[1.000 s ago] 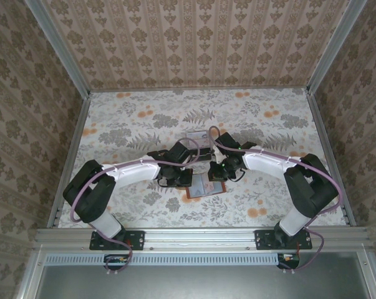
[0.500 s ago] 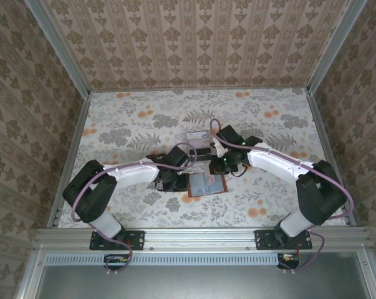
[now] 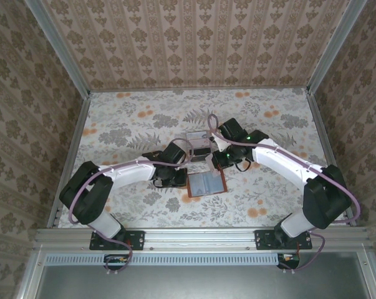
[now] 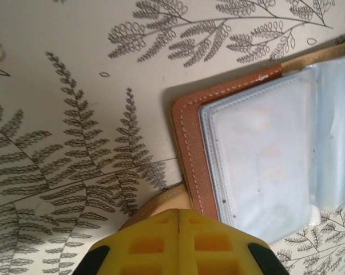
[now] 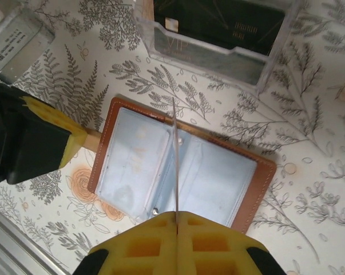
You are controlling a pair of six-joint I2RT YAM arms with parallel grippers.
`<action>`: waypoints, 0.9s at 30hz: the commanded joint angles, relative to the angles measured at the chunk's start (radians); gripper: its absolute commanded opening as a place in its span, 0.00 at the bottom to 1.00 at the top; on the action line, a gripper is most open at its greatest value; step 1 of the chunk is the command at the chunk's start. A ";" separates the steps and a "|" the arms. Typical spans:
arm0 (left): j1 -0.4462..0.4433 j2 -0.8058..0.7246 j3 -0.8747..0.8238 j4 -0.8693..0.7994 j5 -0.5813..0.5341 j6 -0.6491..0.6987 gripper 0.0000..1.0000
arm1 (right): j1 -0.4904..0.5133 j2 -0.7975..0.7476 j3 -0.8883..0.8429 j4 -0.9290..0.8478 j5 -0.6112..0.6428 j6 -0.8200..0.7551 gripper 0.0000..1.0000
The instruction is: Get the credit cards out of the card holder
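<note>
1. Bench (image 3: 131, 124): covered with a cloth printed in ferns and flowers and closed in on three sides by patterned walls. Both arms are stretched toward its middle.
2. Card holder (image 3: 206, 185): laid open and flat near the middle of the bench, between the two pincers. The reddish-brown leather is turned down and the grey-blue pockets are turned up.
3. Clear tray (image 5: 212, 60): set on the bench just beyond the card holder and apart from it. Dark cards (image 5: 218, 20) are seen lying inside it.
4. Left pincer (image 4: 178, 226): held low at the card holder's left edge, its yellow fingers brought together and clamped on the small tan side tab (image 5: 92, 139).
5. Right pincer (image 5: 176, 220): held above the far edge of the card holder's right half, its fingers pressed together on a credit card (image 5: 175, 154).
6. Credit card: thin and pale, seen edge-on from the right wrist and gripped at its near end. It is held upright over the far edge of the holder's right half. Whether its far end touches the pockets cannot be told.
</note>
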 commanded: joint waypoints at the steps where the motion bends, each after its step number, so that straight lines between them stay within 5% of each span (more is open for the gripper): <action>1: 0.010 0.021 0.005 -0.021 -0.031 0.033 0.05 | -0.004 0.022 0.063 -0.046 0.028 -0.224 0.06; 16: 0.022 0.055 -0.015 -0.054 -0.038 0.056 0.05 | -0.012 0.146 0.233 -0.044 0.172 -0.766 0.00; 27: 0.043 0.036 -0.009 -0.088 -0.036 0.076 0.05 | -0.022 0.361 0.516 -0.261 0.158 -1.058 0.00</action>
